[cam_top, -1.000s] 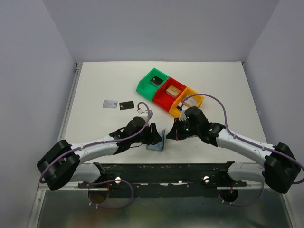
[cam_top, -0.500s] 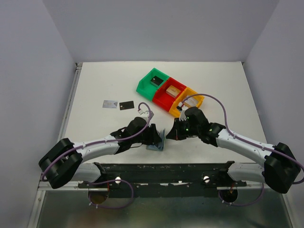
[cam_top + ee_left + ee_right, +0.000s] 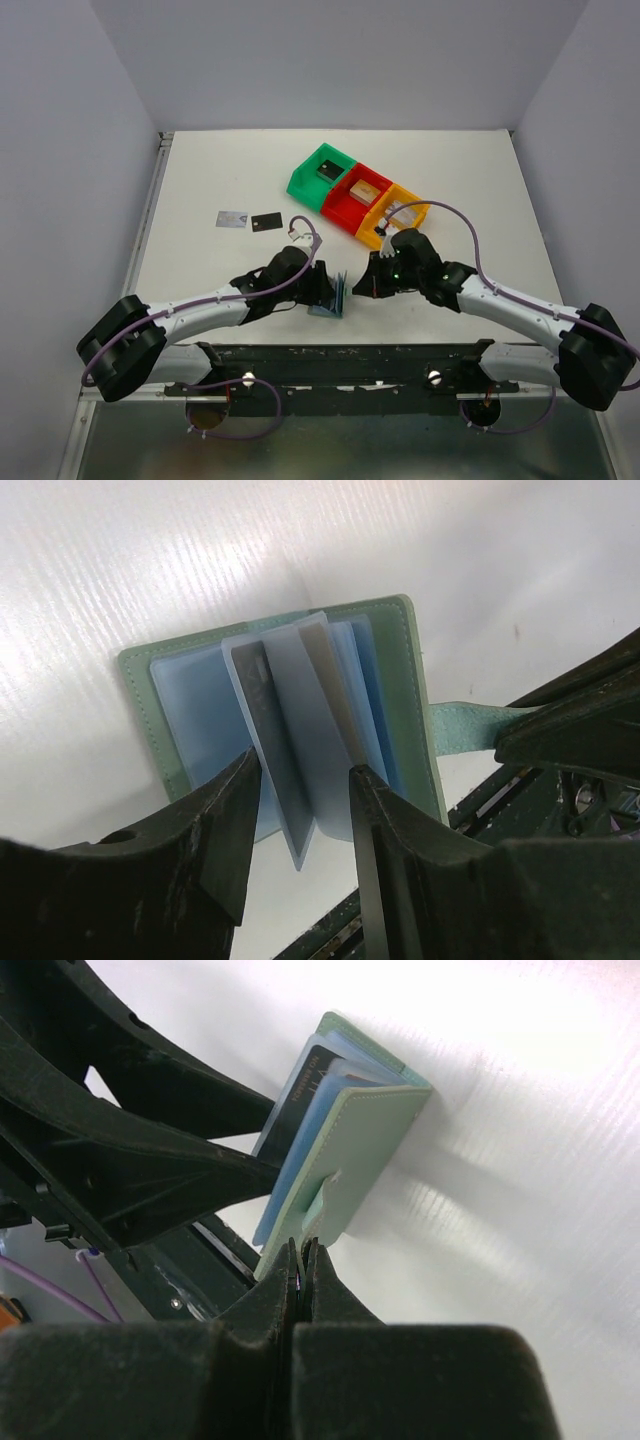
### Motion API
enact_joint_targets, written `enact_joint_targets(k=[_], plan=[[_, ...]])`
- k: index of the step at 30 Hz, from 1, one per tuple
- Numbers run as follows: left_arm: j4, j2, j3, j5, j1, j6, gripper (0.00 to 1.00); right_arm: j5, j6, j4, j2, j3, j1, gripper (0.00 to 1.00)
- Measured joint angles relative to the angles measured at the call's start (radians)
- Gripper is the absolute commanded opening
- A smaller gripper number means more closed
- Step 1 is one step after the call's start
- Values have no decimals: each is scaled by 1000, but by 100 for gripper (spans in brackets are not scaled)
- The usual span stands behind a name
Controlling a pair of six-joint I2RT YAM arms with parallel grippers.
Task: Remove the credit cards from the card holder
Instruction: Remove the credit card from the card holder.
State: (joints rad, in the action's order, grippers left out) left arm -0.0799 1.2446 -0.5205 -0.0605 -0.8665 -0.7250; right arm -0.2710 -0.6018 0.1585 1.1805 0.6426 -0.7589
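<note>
The left arm (image 3: 200,310) and right arm (image 3: 510,305) reach low and inward, wrists nearly meeting. The left gripper (image 3: 300,785) is around the inner leaves of the card holder (image 3: 170,710), fingers (image 3: 235,820) slightly apart. The right gripper (image 3: 301,1255) pinches its edge, fingers pressed together.

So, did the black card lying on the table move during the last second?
No. The black card lies just right of the silver-grey card and left of the green bin, exactly as before.

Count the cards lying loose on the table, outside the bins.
2. A silver-grey card and a black card lie side by side, left of the green bin. One more dark card shows inside the card holder; others may be hidden there.
</note>
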Motion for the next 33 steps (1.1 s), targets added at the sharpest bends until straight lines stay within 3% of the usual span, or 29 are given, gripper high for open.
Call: enact_joint_targets(k=[33], plan=[[132,32,-90,100,-6,77,59,42,-4,15,-20,-28,0,0]])
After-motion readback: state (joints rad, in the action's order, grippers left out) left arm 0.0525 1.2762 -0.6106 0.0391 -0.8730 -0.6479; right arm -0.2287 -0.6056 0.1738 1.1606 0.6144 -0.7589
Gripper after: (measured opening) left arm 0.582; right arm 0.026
